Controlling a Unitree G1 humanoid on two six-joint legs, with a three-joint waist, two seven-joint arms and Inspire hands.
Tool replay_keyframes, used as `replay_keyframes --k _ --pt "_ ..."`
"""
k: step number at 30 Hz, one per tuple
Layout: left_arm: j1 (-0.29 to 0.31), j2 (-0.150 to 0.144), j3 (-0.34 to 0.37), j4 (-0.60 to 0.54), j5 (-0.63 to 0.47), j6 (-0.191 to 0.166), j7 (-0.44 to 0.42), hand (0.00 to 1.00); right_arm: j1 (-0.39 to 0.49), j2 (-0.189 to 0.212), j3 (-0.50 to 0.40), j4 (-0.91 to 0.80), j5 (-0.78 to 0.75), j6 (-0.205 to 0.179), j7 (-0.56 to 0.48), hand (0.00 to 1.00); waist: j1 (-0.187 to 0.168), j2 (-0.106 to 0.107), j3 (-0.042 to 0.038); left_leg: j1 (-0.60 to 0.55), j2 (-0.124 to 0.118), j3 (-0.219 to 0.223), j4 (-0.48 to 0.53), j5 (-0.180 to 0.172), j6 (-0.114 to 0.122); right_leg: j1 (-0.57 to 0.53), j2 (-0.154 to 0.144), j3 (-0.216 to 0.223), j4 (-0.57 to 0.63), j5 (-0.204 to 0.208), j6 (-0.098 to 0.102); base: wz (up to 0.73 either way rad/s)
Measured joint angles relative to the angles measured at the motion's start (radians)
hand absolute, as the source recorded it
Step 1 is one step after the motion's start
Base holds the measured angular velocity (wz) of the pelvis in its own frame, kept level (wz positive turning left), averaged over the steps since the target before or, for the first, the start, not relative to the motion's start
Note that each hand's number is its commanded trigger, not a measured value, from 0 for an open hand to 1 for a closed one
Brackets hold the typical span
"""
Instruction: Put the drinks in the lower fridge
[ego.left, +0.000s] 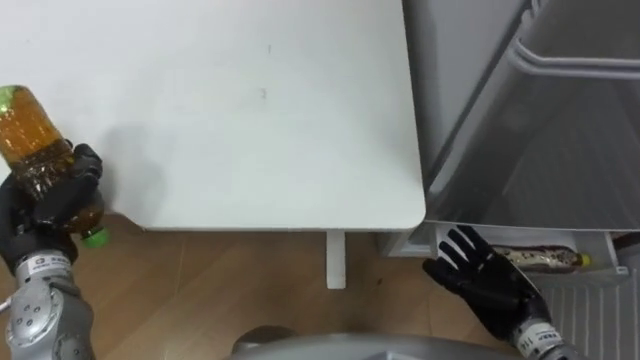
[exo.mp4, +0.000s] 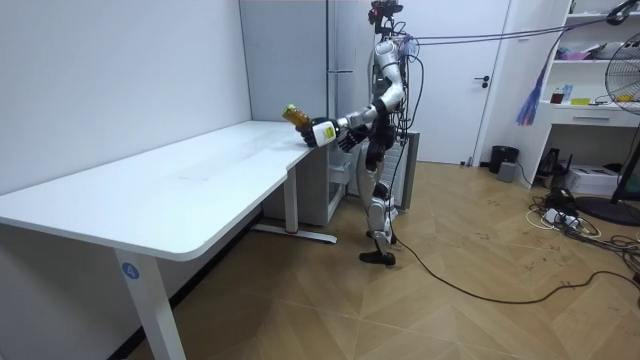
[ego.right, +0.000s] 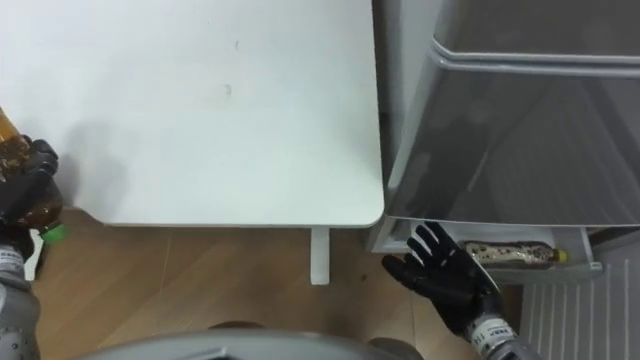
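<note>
Left eye view is showing the drink bottle (ego.left: 38, 140) (amber liquid, green cap) in the grip of the left hand (ego.left: 58, 195), whose fingers are curling round it near the neck. The bottle is hanging at the left part of the table's (ego.left: 250, 100) visible front edge. Its long axis is slanting: the base is pointing away over the tabletop, and the cap is pointing back toward the robot, just off the edge.

A second bottle (ego.left: 535, 260) is lying on its side in the lower compartment (ego.left: 430, 243) of the fridge (ego.left: 560, 130), which is standing just past the table's right end. This bottle's long axis is running roughly parallel to the table's front edge, cap away from the table. The right hand (ego.left: 490, 285) is hovering just beside that compartment, off the table's right front corner — fingers spread, holding nothing.

Room view is showing the robot standing at the table's end next to the fridge, left arm reaching out over the tabletop.

Judging from this, the held bottle is sitting a short part of the table's length from its goal. The left hand is carrying it while the right hand is nearer the compartment, so the coming move is likely calling for a carry rightward along the front edge, then downward.
</note>
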Motion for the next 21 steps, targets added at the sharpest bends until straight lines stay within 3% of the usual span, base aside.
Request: replay_keyframes --k 8,11,16,21 --pt "0.003 0.0 0.0 -0.002 -0.007 0.0 -0.009 1.0 0.031 0.0 -0.002 -0.077 -0.002 -0.004 0.001 0.0 -0.007 0.003 0.0007 -0.006 0.0 -0.004 0.006 0.0 0.0 -0.002 0.0 -0.004 0.0 0.0 0.0 0.01" --pt "0.003 -0.001 -0.006 -0.018 0.014 0.0 -0.019 1.0 0.029 0.0 -0.003 -0.077 -0.036 -0.007 0.005 0.0 -0.027 0.004 0.0014 -0.021 -0.001 -0.017 0.02 -0.001 0.0 -0.006 -0.003 -0.008 0.001 0.0 0.0 0.12" --pt "0.033 -0.006 -0.009 -0.163 0.011 0.0 -0.06 1.0 0.048 0.0 -0.002 -0.073 -0.077 -0.018 0.047 0.0 -0.033 0.003 0.0015 -0.03 -0.001 -0.018 0.02 -0.001 0.0 -0.011 -0.004 -0.021 0.001 0.0 0.0 0.03" --pt "0.033 -0.002 -0.052 -0.252 0.035 0.0 -0.152 1.0 0.044 0.001 -0.002 -0.066 -0.103 -0.022 0.071 0.0 -0.078 -0.001 0.0057 -0.037 -0.005 -0.028 0.021 0.0 0.0 -0.01 -0.006 -0.021 -0.001 0.0 0.001 0.05"
